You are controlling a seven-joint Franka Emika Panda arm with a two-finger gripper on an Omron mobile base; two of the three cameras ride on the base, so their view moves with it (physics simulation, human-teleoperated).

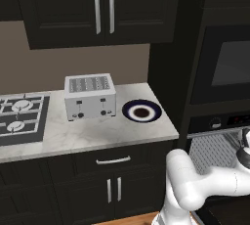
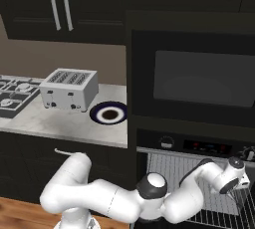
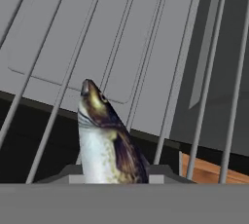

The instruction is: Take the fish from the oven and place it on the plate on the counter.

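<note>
The jaws stand around the fish [image 3: 108, 140] on the oven [image 2: 199, 173] rack; clamped or not, I cannot tell. A weak grip could drop it before reaching the plate [image 1: 141, 111].

Flat, even rendered light with no glare — the black cabinets [image 1: 102, 9] swallow detail, while the pale countertop [image 1: 88, 133] reads bright. A soft shadow hugs the toaster [image 1: 90, 97] base. The hand view is slightly soft — the fish [image 3: 104, 142] blurs toward 6 o'clock.
</note>
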